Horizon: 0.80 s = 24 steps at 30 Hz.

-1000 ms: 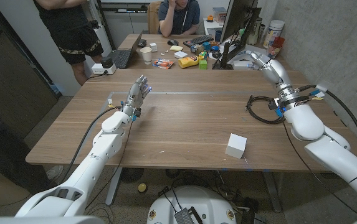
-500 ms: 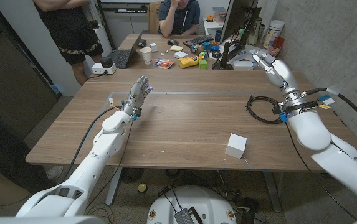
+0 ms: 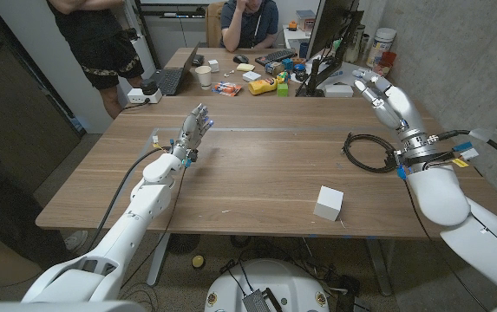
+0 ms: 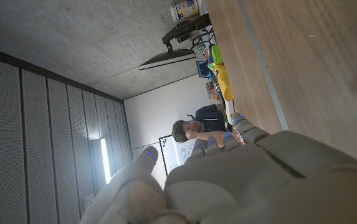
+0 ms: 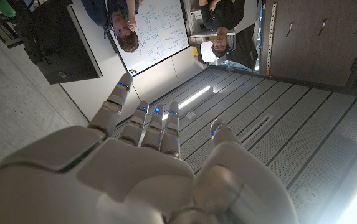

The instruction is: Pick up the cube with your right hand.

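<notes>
While both arms reach over the wooden table [image 3: 257, 165] in the head view, the white cube [image 3: 328, 203] sits near the table's near edge, right of centre, touched by neither hand. The right hand [image 3: 380, 93] is raised at the far right of the table, well apart from the cube, its fingers stretched out and holding nothing. A black cable loop [image 3: 368, 152] lies on the table just beside the right wrist. The left hand [image 3: 192, 132] stands over the left part of the table, fingers spread and apart, holding nothing. Beyond the table a cluttered desk [image 3: 248, 74] carries a laptop [image 3: 172, 78] and a cup [image 3: 204, 76]; one person [image 3: 250, 22] sits behind it and another [image 3: 101, 43] stands at the left.

From the left wrist, the left hand [image 4: 240, 180] shows its palm side, fingers extended along the table [image 4: 303, 56], nothing in them; the seated person [image 4: 194, 130] appears past the fingertips.

From the right wrist, the right hand [image 5: 147, 168] shows its palm side with fingers straight and slightly parted, bare, pointing toward a whiteboard [image 5: 156, 31] and a person [image 5: 122, 22].
</notes>
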{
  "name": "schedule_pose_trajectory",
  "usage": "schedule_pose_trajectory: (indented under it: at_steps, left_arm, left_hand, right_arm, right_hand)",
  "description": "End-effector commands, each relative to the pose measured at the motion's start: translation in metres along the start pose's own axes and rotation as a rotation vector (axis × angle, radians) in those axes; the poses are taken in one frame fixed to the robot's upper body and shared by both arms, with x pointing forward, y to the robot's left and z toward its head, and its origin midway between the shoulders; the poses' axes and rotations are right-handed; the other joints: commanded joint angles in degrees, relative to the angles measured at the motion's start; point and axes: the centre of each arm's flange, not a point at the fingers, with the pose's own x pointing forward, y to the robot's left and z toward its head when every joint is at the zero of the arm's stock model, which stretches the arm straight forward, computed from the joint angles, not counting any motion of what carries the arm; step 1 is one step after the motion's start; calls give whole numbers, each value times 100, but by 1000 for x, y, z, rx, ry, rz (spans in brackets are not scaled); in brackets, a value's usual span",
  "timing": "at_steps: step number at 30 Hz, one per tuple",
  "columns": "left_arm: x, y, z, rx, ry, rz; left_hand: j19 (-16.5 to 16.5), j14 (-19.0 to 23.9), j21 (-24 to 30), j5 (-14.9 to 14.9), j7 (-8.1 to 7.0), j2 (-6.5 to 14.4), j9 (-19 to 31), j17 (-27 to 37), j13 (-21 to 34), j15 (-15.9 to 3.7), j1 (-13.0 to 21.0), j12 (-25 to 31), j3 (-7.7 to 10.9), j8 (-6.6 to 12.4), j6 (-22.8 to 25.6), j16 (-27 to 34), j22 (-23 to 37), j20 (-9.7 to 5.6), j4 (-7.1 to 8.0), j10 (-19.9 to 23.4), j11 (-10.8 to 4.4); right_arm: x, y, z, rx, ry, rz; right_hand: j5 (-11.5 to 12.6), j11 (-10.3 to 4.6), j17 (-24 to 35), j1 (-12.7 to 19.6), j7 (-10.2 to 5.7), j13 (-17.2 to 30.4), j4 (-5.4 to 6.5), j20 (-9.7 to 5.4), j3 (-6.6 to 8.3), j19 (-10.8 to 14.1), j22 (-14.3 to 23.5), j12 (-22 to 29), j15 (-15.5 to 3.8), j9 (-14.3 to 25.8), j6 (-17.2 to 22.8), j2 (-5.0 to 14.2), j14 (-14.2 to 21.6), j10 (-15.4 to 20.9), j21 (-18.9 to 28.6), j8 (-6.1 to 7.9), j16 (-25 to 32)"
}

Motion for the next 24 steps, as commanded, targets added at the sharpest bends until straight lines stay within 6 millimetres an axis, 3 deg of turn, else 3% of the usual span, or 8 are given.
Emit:
schedule_pose_trajectory:
  at_steps: [1, 10, 18, 24]
  left_arm:
    - [3, -1, 1, 4, 1, -4]
    - [7, -2, -1, 7, 9, -14]
    - [10, -2, -1, 11, 10, -19]
    - [14, -4, -1, 10, 14, -30]
  left_hand:
    - [-9, -175, 25, 30, -2, 651, 30, 26, 18, 3, 0, 20, -17, 27, -15, 27, 12, 37, 2, -65, -14]
    - [-8, -176, 26, 31, -6, 652, 30, 26, 18, 3, 0, 19, -21, 25, -17, 27, 12, 37, 2, -71, -11]
    - [-10, -177, 25, 32, -7, 652, 30, 26, 18, 7, 0, 20, -23, 24, -19, 27, 12, 38, 2, -72, -13]
    - [-11, -176, 25, 33, -8, 652, 30, 26, 18, 6, -1, 23, -26, 23, -21, 28, 12, 35, 3, -65, -9]
  right_arm:
    - [-18, 0, 21, -138, 17, -16]
    - [-28, 10, 33, -253, 45, -17]
    - [-40, 15, 43, -355, 88, -22]
    - [-48, 18, 51, -432, 127, -37]
  right_hand:
    - [32, 10, 3, 43, -1, 19, -48, -3, 12, 29, 7, -23, -9, 13, 37, 42, 43, 49, -28, 18, -14]
    - [28, 49, 0, 73, 66, 19, -87, -2, 14, 50, 6, -36, -16, 13, 37, 41, 53, 41, -31, 5, -19]
    - [15, 105, 1, 104, -16, 19, -152, 109, -10, 94, 4, -62, 19, 13, 22, -5, 55, -5, -32, -20, -27]
    - [-8, 114, 15, 53, -4, 25, -204, 225, -106, 390, 7, -39, 95, 20, -21, -139, 179, 75, 41, -52, 11]
